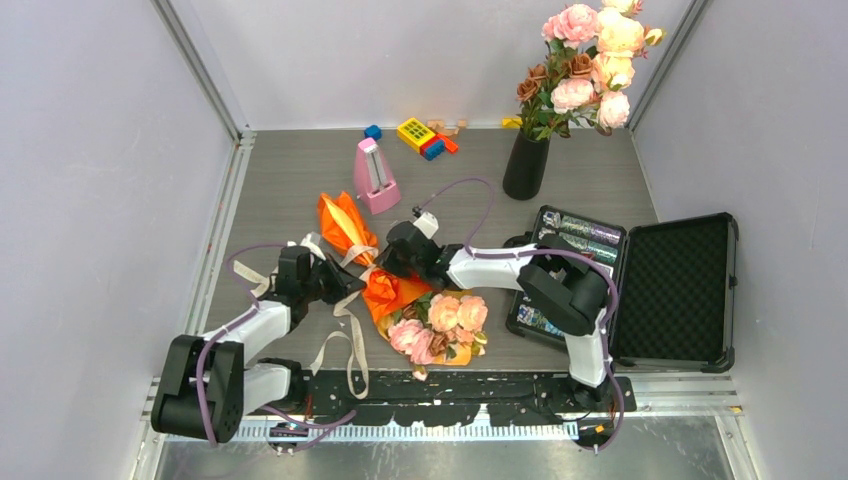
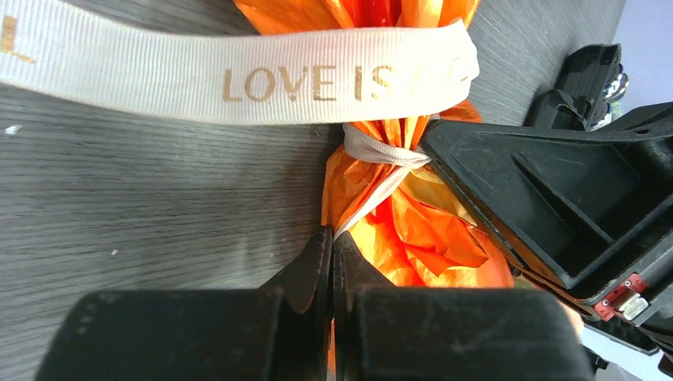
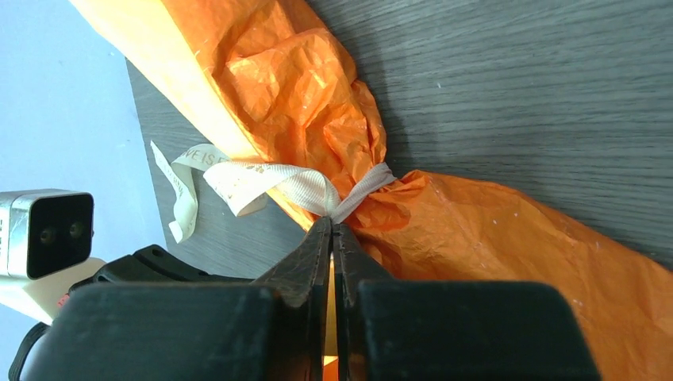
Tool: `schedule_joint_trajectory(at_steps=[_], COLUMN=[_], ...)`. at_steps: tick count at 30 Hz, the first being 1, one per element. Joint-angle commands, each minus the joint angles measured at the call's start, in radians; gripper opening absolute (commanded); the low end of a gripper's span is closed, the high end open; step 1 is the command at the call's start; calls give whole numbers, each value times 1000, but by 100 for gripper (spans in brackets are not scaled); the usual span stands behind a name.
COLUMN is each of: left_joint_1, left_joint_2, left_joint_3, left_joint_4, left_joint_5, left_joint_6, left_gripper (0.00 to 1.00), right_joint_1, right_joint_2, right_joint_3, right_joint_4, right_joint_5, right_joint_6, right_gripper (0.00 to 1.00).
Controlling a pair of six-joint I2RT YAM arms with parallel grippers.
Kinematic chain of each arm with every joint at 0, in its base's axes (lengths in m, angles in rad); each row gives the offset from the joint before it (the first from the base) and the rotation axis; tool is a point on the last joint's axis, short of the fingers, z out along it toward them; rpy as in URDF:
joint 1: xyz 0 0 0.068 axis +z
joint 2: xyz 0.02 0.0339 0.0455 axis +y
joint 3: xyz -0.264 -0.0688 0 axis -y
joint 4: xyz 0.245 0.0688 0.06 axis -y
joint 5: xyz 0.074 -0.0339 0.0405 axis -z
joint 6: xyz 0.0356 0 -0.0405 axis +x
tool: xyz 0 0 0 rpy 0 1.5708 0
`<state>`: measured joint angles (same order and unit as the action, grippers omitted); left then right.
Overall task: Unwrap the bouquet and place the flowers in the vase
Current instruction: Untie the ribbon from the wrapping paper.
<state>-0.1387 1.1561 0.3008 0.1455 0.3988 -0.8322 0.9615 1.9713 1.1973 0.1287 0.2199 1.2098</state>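
Lying mid-table near the arms, the bouquet has bare table on the far left.
A pink metronome stands just behind it and an open case lies to the right, with the vase well apart (blooms stand in it). The left gripper pinches a ribbon tail. The right gripper, closed, touches the knot.

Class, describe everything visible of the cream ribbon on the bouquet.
The ribbon is cream ribbed fabric with gold lettering, LOVE IS. It is knotted round the pinched orange paper of the bouquet, tails lying loose on the table. The left gripper pinches one strand in shut jaws; the right gripper, shut, touches the knot.
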Motion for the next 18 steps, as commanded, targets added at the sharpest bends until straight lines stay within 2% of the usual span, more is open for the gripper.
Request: schedule_joint_trajectory(at_steps=[1, 8, 12, 14, 18], left_joint_1=[1, 1, 1, 1, 1], left_joint_2=[-32, -42, -35, -25, 0], left_joint_3=[13, 24, 25, 24, 21], left_joint_4=[-41, -55, -50, -45, -32], left_joint_5=[3, 27, 38, 45, 49], left_joint_6=[5, 5, 4, 4, 4], left_gripper=[0, 0, 0, 0, 0], right_joint_1=[-26, -27, -27, -27, -12], right_joint_2=[-108, -163, -143, -109, -42], right_joint_3=[-10, 25, 71, 134, 241], right_joint_4=[-14, -78, -104, -180, -303], right_joint_5=[103, -1, -222, -308, -336], right_joint_6=[-111, -398, -613, -712, -868], right_gripper=[12, 33, 35, 36, 35])
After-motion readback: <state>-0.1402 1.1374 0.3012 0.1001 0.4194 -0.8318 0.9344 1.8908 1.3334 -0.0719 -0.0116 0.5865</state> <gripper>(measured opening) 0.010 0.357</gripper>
